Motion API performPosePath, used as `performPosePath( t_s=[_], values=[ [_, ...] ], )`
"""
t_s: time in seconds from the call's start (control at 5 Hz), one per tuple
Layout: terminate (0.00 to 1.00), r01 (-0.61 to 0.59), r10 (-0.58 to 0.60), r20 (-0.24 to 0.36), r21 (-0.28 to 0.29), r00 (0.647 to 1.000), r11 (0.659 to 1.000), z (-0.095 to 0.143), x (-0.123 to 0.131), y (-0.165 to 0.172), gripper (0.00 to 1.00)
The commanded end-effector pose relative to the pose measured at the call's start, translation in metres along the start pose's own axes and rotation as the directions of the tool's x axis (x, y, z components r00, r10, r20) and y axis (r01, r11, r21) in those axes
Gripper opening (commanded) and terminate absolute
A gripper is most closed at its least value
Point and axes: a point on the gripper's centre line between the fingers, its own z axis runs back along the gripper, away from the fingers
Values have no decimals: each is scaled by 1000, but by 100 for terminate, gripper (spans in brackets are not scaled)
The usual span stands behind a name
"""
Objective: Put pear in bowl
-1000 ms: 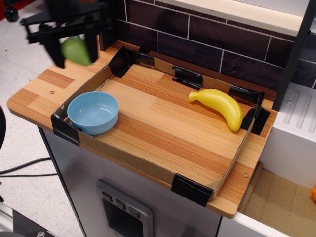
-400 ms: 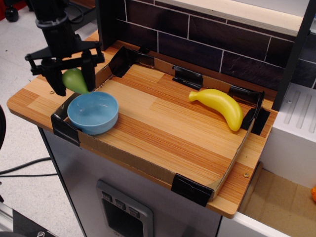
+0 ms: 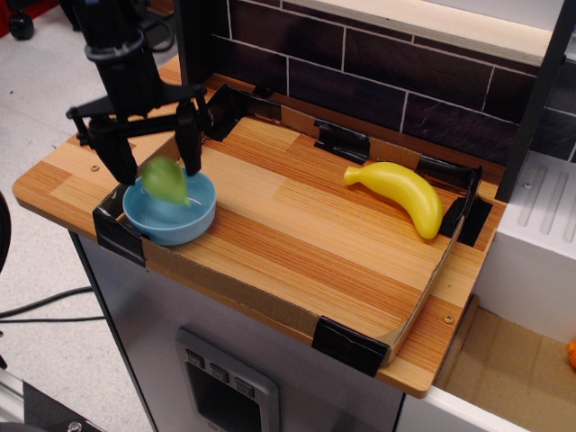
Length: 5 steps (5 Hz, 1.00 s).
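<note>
Light-green and a little blurred, the pear (image 3: 165, 179) sits over the bowl (image 3: 170, 206), between the two black fingers of the claw (image 3: 155, 167). In this single view the fingers stand apart, one at each side of the fruit. Whether they are touching it cannot be told, because the blur hides the contact.

The bowl is pale blue and glossy and sits in the left corner of the wooden surface (image 3: 297, 243), inside a low cardboard tray (image 3: 270, 310) with black taped corners. The pear appears to be at rim height or just inside; it cannot be told whether it rests on the bottom.

A yellow banana (image 3: 400, 193) lies well apart, near the tray's back right corner, against a dark tile wall (image 3: 378, 72).

By its smooth shine, the pear is probably light, hard plastic. It should be stiff under pressure but slippery, and likely to roll on its rounded belly. The widest part of the body looks like the best place to hold it, not the tapered tip. Dropped from here, it might rattle or bounce in the shallow bowl.
</note>
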Motion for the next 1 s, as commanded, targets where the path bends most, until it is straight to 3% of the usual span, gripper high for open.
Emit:
performPosePath(
  t_s=[0.0, 0.2, 0.4, 0.6, 0.8],
  values=[
    [0, -15, 18, 55, -52, 998, 999, 46, -6, -12, 100],
    [0, -45, 48, 125, -25, 991, 999, 85, -10, -20, 100],
    [0, -44, 42, 136, 17, 990, 999, 105, -10, -24, 100],
    [0, -44, 42, 136, 17, 990, 999, 105, -10, -24, 100],
    [100, -44, 42, 136, 17, 990, 999, 105, -10, -24, 100]
  ],
)
